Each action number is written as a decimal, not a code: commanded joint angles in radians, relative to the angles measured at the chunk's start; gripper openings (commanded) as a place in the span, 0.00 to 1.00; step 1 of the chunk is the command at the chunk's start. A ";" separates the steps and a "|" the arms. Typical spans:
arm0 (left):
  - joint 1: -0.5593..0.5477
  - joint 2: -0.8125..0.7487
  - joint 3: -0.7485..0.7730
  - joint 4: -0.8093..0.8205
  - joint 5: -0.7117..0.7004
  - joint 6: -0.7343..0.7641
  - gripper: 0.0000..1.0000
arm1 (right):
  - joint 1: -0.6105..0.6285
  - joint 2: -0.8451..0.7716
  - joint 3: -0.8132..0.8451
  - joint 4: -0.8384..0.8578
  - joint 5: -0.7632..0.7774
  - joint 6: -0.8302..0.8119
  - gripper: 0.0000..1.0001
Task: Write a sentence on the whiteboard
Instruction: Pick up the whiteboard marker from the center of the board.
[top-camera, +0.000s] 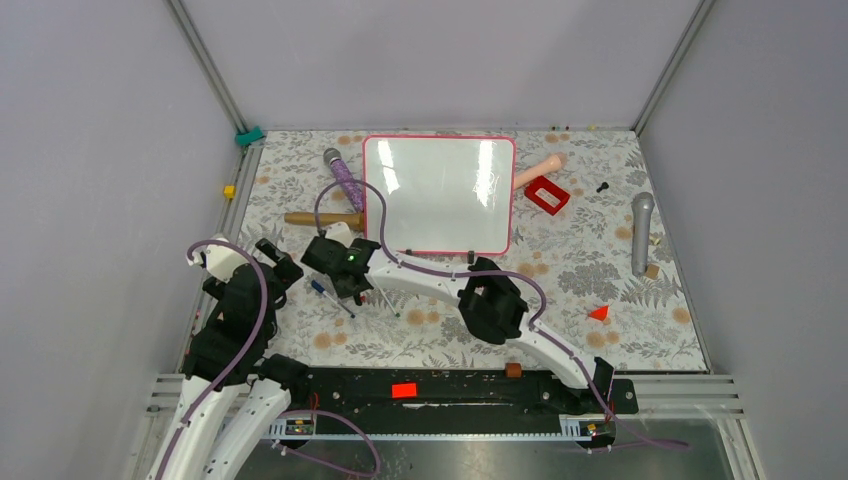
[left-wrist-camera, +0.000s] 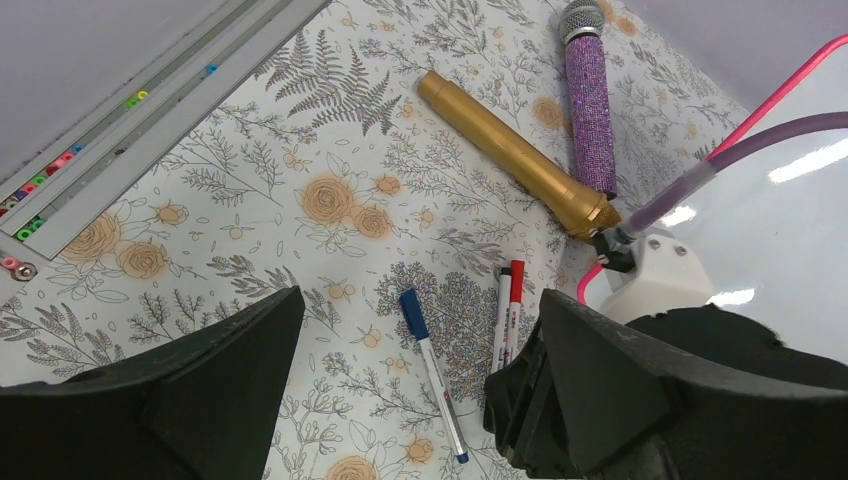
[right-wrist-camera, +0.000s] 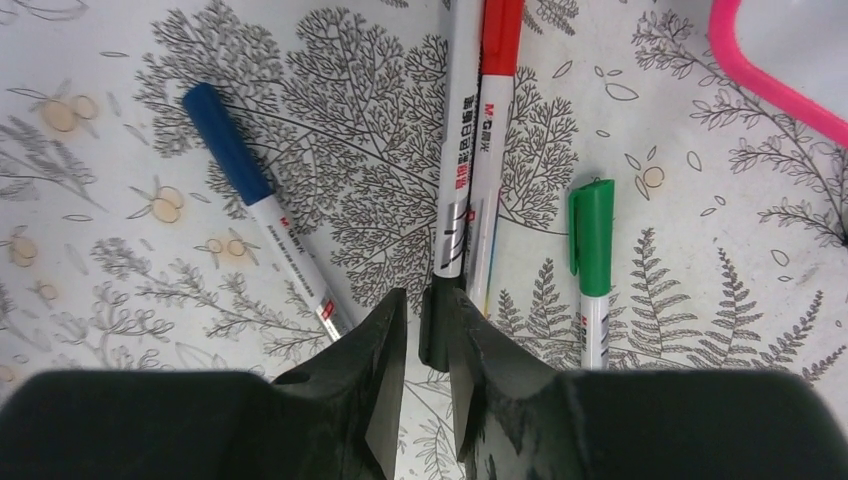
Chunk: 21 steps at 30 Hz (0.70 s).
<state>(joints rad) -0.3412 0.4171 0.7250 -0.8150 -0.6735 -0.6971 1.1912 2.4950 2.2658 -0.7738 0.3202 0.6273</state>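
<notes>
Right gripper (right-wrist-camera: 427, 295): jaws narrowed around black marker (right-wrist-camera: 448, 180) cap to pick it up; firm pinch unclear.
Left gripper (left-wrist-camera: 420, 298): spread, empty, idle.
Whiteboard (top-camera: 440, 195): blank, 1 o'clock of marker; sentence unwritten.

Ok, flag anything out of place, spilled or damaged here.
Nothing is spilled or broken. The whiteboard is blank. Four pens lie loose on the mat by its near-left corner: the black marker, red marker and green marker are roughly parallel, while the blue marker lies askew.
</notes>
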 joint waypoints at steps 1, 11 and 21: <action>0.004 0.010 0.014 0.028 -0.005 0.005 0.89 | 0.007 0.043 -0.006 -0.028 0.005 0.010 0.28; 0.005 0.025 0.014 0.031 0.004 0.006 0.89 | -0.004 0.033 -0.100 -0.031 -0.017 -0.009 0.00; 0.004 0.067 0.027 0.086 0.243 0.157 0.90 | -0.022 -0.507 -0.537 0.324 -0.105 -0.081 0.00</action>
<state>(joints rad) -0.3412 0.4576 0.7250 -0.8028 -0.6064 -0.6487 1.1873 2.3096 1.9255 -0.6643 0.2905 0.5816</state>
